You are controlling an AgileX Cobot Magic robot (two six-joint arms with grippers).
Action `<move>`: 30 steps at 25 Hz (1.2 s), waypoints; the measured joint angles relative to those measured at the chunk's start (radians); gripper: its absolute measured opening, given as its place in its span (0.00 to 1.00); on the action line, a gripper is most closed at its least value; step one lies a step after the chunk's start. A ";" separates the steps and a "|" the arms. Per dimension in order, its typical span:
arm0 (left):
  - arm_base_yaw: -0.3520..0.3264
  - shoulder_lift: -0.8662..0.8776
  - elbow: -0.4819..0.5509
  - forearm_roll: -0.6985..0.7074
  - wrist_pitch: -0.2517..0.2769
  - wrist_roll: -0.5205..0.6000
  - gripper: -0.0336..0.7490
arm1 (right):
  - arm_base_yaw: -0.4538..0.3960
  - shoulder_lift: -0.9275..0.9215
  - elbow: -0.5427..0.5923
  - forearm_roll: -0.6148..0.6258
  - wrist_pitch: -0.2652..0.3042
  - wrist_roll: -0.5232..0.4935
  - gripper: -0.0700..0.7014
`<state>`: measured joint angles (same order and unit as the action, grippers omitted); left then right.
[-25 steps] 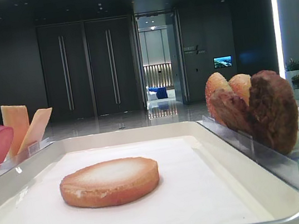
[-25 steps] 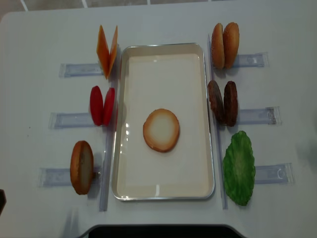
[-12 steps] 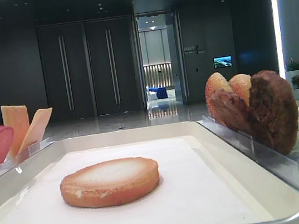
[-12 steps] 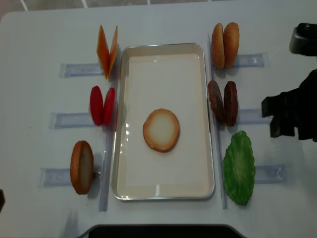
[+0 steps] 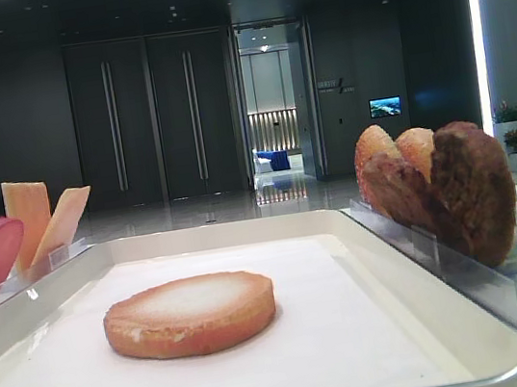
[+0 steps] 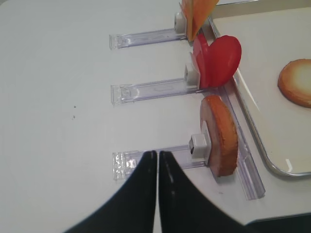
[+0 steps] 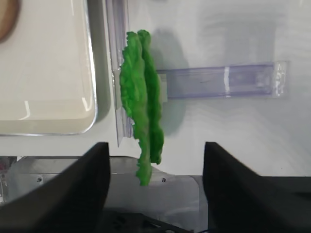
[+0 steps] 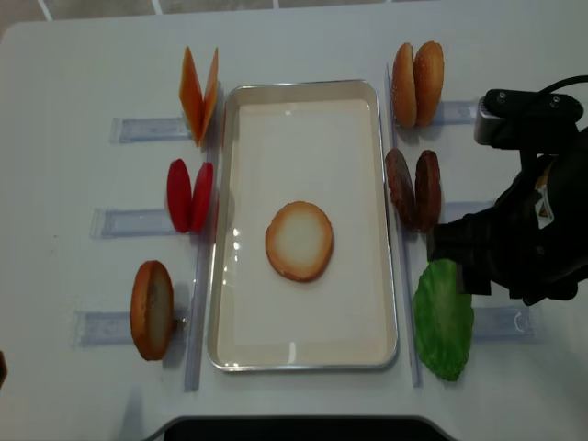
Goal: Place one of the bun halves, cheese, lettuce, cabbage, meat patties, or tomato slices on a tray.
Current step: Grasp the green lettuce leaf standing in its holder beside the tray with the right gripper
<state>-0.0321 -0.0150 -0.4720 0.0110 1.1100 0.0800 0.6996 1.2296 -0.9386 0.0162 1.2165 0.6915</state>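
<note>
**Desk:** What's on the tray (image 8: 303, 87)?

**Photographer:** One bun half (image 8: 299, 241), flat, pale toasted face up, around the middle of the paper-lined tray. Nothing touches it. The low exterior view has it front and centre (image 5: 190, 315).

**Desk:** And the other ingredients?

**Photographer:** All standing on edge in clear plastic holders (image 8: 147, 129) on the white table (image 8: 83, 64), flanking the tray. On the left, from far to near: two cheese slices (image 8: 198, 95) leaning apart in a V, two tomato slices (image 8: 189, 196), one more bun half (image 8: 152, 310). On the right: a pair of bun halves (image 8: 417, 84), two meat patties (image 8: 412, 189), then the lettuce (image 8: 442, 323) nearest the front.

**Desk:** Where's the right gripper (image 7: 156, 170)?

**Photographer:** Above the lettuce. Its wrist camera looks straight down on the leaf (image 7: 142, 102), which stands edge-up just outside the tray's corner. The two dark fingers (image 7: 80, 184) are spread wide, one either side of the leaf's near end, clear of it. Nothing is held. From overhead, the black arm (image 8: 528, 230) covers the far edge of the leaf.

**Desk:** The left gripper (image 6: 158, 158)?

**Photographer:** Fingers pressed together, empty, hovering over bare table beside the near-left holder. The bun half (image 6: 219, 134) in that holder sits just beyond the fingertips, untouched. The arm itself doesn't show in the overhead view.
</note>
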 joint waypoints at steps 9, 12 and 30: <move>0.000 0.000 0.000 0.000 0.000 0.010 0.04 | 0.028 0.117 0.000 0.001 -0.059 0.000 0.61; 0.000 0.000 0.000 0.000 0.000 0.010 0.04 | 0.028 0.136 0.000 -0.001 -0.067 0.000 0.58; 0.000 0.000 0.000 0.000 0.000 0.010 0.04 | 0.028 0.150 0.000 -0.005 -0.096 -0.026 0.46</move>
<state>-0.0321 -0.0150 -0.4720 0.0110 1.1100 0.0897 0.7274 1.3798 -0.9386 0.0115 1.1203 0.6659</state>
